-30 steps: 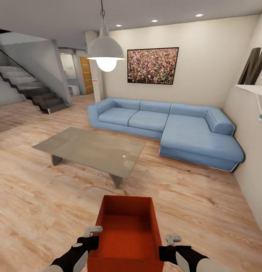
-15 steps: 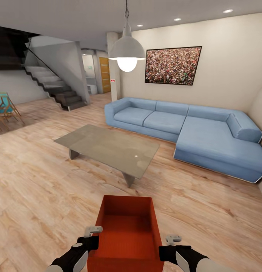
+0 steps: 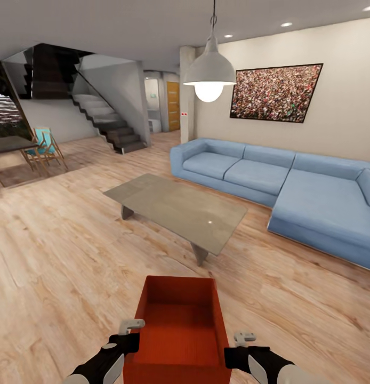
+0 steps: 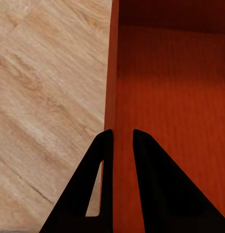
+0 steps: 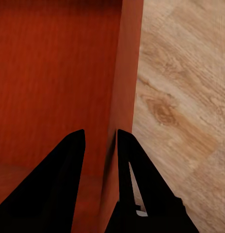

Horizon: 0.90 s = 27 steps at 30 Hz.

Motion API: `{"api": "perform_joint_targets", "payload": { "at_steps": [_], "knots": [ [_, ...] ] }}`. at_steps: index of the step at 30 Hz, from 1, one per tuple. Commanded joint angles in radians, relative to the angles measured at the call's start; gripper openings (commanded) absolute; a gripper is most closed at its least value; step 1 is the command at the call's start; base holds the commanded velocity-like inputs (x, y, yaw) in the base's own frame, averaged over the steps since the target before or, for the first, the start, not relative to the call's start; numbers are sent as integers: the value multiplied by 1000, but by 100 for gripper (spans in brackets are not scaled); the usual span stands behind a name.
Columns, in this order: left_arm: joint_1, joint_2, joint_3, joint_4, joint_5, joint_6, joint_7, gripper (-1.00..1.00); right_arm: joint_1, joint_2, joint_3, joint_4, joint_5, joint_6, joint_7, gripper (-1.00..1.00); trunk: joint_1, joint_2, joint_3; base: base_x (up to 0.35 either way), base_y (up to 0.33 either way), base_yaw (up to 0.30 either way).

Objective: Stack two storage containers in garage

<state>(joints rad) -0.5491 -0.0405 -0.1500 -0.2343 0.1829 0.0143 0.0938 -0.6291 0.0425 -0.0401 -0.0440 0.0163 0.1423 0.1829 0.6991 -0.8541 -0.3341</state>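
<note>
I am in the living room, over its light wood plank floor (image 3: 62, 256). One orange-red storage container (image 3: 177, 325) hangs open-topped just in front of me, low in the head view. My left gripper (image 3: 129, 337) is shut on the container's left wall (image 4: 112, 73), one finger inside and one outside (image 4: 123, 133). On the opposite side, my right gripper (image 3: 237, 349) pinches the right wall (image 5: 129, 58) the same way (image 5: 101, 133). The bin's inside (image 5: 54, 73) holds nothing. The garage and its floor are out of view.
A low grey coffee table (image 3: 179, 205) stands straight ahead. Behind it runs a blue corner sofa (image 3: 291, 181) under a pendant lamp (image 3: 209, 72). Stairs (image 3: 107, 120) and a wooden door (image 3: 173, 106) lie far ahead-left. A folding chair (image 3: 43, 149) stands by a dark table at the left.
The camera has swung left, so sofa, table and lamp sit further right in the picture, and the chair and dark table came into view. The container stays held between both grippers.
</note>
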Motion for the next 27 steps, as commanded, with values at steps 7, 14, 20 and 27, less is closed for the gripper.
{"api": "perform_joint_targets", "payload": {
  "at_steps": [7, 14, 20, 27],
  "knots": [
    [0, 1, -33, 3, 26, 3, 8, -100, 0, -16, -20, -56, 4, -35, -16, -100, 0, -1, 4, 0, 0, 271],
    [0, 1, -33, 3, 26, 3, 8, -100, 0, -16, -19, -56, 4, -35, -16, -100, 0, -1, 9, 0, 0, 258],
    [0, 1, -33, 3, 26, 3, 9, -100, 0, -15, -18, -56, 4, -36, -16, -100, 0, -1, 14, 0, 0, 249],
    [0, 1, -33, 3, 26, 2, 9, -100, 0, -16, -19, -56, 4, -36, -16, -100, 0, -1, 21, 0, 0, 246]
  ]
}}
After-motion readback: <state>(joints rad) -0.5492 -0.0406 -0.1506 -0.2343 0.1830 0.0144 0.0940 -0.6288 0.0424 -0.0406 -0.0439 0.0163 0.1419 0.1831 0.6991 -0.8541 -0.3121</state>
